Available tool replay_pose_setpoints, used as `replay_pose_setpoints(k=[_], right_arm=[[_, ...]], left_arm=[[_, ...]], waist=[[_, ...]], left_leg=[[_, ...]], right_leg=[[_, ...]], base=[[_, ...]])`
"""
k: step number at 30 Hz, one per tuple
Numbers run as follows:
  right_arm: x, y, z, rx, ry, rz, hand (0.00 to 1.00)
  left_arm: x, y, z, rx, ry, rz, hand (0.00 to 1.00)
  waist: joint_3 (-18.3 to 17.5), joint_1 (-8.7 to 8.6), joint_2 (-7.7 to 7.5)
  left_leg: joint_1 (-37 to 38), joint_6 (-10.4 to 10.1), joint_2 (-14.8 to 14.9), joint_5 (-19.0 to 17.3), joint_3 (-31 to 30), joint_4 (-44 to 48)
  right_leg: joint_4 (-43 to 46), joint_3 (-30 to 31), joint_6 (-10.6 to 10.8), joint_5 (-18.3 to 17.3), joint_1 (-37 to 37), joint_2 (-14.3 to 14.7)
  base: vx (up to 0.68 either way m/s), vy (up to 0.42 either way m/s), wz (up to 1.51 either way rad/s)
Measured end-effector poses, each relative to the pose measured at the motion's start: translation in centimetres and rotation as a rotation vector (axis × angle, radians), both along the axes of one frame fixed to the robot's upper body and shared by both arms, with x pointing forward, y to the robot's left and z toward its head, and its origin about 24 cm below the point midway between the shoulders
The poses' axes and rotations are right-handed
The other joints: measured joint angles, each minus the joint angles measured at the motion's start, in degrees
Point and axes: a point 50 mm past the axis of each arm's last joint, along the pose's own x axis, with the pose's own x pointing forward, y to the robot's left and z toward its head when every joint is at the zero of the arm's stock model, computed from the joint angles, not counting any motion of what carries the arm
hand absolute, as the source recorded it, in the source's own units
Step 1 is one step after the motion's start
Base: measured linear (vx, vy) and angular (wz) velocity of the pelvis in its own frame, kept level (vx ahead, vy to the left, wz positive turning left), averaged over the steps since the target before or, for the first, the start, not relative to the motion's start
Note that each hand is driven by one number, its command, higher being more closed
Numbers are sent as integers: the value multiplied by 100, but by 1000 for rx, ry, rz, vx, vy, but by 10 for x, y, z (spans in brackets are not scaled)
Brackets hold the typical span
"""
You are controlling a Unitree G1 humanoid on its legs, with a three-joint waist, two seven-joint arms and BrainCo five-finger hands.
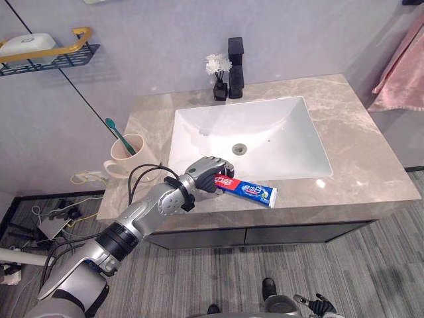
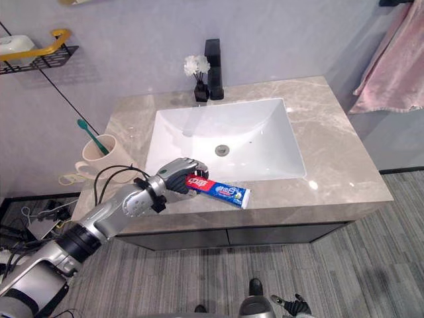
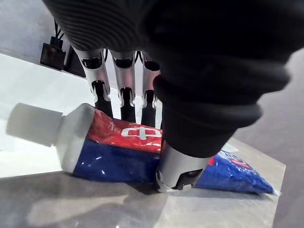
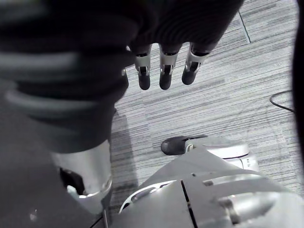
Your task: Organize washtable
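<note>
A red and blue toothpaste tube [image 1: 252,192] with a white cap lies on the marble countertop [image 1: 361,149], along the front rim of the sink [image 1: 265,129]. My left hand [image 1: 209,174] is shut on the tube's cap end. In the left wrist view its fingers [image 3: 126,102] curl behind the tube [image 3: 111,152] and the thumb [image 3: 183,166] presses its near side. At the counter's left end stands a beige cup [image 1: 124,158] holding a teal toothbrush [image 1: 118,135]. My right hand [image 4: 164,71] hangs low over the floor, its fingers straight and holding nothing.
A black faucet [image 1: 236,67] and a small dark vase of white flowers [image 1: 219,76] stand behind the sink. A wall shelf [image 1: 50,58] at upper left carries a white soap dish [image 1: 26,43]. A pink towel [image 1: 405,69] hangs at right.
</note>
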Motion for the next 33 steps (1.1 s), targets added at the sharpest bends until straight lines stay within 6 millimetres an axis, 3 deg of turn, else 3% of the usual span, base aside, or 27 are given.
replay_pose_setpoints(k=[17, 23, 29, 33], right_arm=[[1, -6, 2, -11, -6, -10, 0], [7, -6, 4, -5, -37, -37, 0], [8, -8, 6, 21, -100, -175, 0], [7, -8, 8, 49, -169, -309, 0]], left_arm=[[0, -2, -3, 4, 5, 0, 100], [0, -4, 3, -71, 21, 16, 100], [-6, -26, 28, -301, -8, -24, 100], [-15, -32, 61, -472, -106, -59, 100]], waist=[[13, -2, 13], [70, 17, 64], [75, 43, 55], [74, 114, 52]], left_leg=[[27, 0, 0, 0, 5, 1], [-33, 4, -1, 4, -49, 6], [-224, 28, -15, 26, -63, 71], [-224, 37, -28, 31, -18, 107]], right_leg=[[0, 4, 1, 2, 24, -1], [0, -56, 0, 2, 1, -8], [29, -81, -83, 63, -149, -11], [30, -75, -152, 161, -174, -12]], base=[[0, 0, 0], [0, 0, 4], [-6, -8, 1], [-54, -6, -9]])
